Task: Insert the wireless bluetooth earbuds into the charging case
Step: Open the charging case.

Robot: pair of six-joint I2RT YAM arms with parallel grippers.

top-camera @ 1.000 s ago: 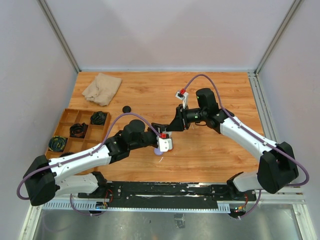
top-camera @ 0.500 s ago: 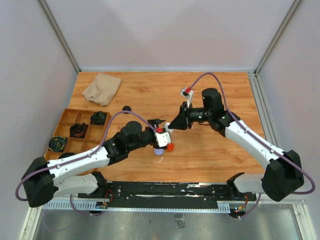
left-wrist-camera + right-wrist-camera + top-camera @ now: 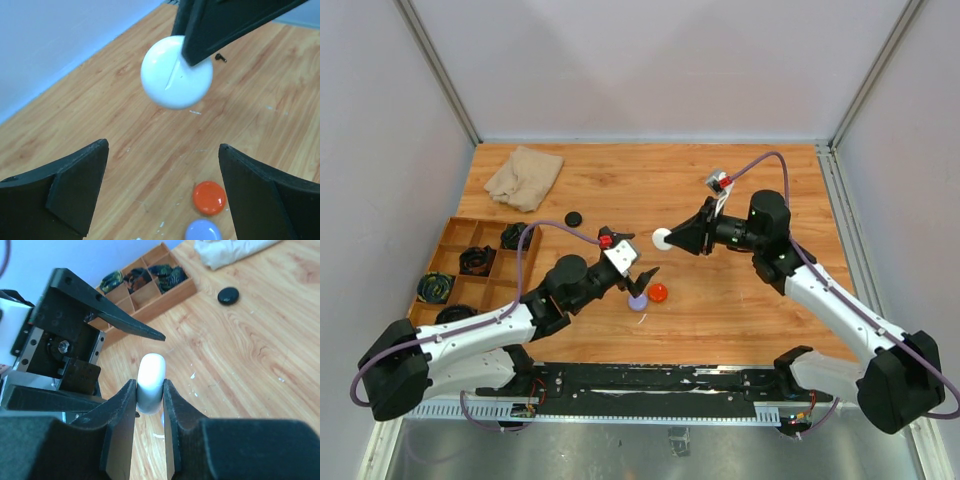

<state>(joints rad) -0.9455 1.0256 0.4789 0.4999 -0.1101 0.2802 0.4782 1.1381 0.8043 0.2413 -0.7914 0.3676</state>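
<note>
The right gripper [image 3: 149, 386] is squeezed tight on a white round case [image 3: 172, 80]. It pinches the case by its two flat sides. The case stands on its edge up in the air and does not touch the tabletop [image 3: 740, 300]. A thin slanting line runs across its face. I think that is where it opens.

The left gripper [image 3: 162, 147] is spread wide and has nothing in it. The white case hangs just in front of it and a bit higher, with its round face turned to the left gripper. So the left gripper is the free one, and it is close.

Below the left gripper, on the tabletop, lie a red puck [image 3: 209, 197] and a lilac puck [image 3: 203, 232], just beside each other.

The earbuds are hard to find. Past the white case, on the far side from the left gripper, a tiny black thing [image 3: 220, 58] lies on the wood. It may be an earbud, but it is too small to tell, and I cannot tell which way it points. If it is one, the left gripper would have to reach past the case to get it.
</note>
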